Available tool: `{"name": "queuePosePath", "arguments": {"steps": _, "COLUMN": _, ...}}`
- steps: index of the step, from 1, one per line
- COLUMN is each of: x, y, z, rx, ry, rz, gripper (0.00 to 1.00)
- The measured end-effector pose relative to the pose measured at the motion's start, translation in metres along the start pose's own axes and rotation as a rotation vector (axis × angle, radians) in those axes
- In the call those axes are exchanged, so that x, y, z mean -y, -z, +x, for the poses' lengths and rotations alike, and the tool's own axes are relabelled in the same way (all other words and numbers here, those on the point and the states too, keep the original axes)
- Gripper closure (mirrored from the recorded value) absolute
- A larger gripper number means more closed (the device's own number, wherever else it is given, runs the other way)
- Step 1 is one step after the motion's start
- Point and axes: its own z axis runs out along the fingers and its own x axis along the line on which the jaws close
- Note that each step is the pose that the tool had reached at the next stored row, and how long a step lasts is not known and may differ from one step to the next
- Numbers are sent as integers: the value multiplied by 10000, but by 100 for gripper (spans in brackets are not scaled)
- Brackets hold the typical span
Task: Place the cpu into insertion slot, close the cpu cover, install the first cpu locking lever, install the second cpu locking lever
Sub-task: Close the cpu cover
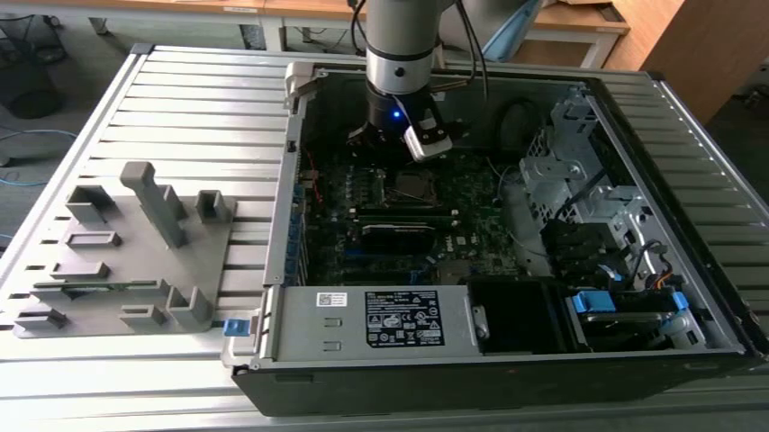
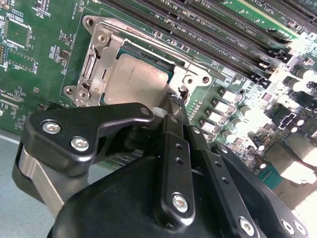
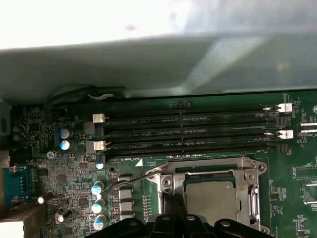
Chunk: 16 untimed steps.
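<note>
The gripper (image 2: 175, 102), pinched narrow, sits at the edge of the cover (image 2: 99, 54); the chip (image 2: 133, 82) lies just ahead beneath it. A slip could scrape the board (image 2: 44, 64) or spring the lever (image 3: 126, 181).

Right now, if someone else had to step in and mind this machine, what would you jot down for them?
Claw: low over the motherboard, right at the edge of the insertion slot; shut, holding nothing.
Things: the cpu sits in the slot and the cpu cover lies down over it.
Done: cpu placed, cover closed.
Left: both locking levers. In the first wrist view, one locking lever juts out sideways from the slot and seems unlatched.
</note>
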Motion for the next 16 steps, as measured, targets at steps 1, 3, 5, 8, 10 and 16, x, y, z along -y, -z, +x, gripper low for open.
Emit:
{"name": "queuePosePath", "arguments": {"steps": 1, "x": 0, "y": 0, "z": 0, "rx": 0, "ry": 0, "rz": 0, "gripper": 89}}
{"name": "queuePosePath", "arguments": {"steps": 3, "x": 0, "y": -1, "z": 0, "rx": 1, "ry": 0, "rz": -2, "gripper": 89}}
{"name": "queuePosePath", "arguments": {"steps": 5, "x": -1, "y": -6, "z": 0, "rx": 2, "ry": 0, "rz": -4, "gripper": 89}}
{"name": "queuePosePath", "arguments": {"steps": 8, "x": 1, "y": -19, "z": 1, "rx": -3, "ry": 1, "rz": 6, "gripper": 89}}
{"name": "queuePosePath", "arguments": {"steps": 10, "x": 1, "y": -22, "z": 2, "rx": -3, "ry": 1, "rz": 6, "gripper": 89}}
{"name": "queuePosePath", "arguments": {"steps": 16, "x": -1, "y": -25, "z": 1, "rx": 0, "ry": 0, "rz": 0, "gripper": 89}}
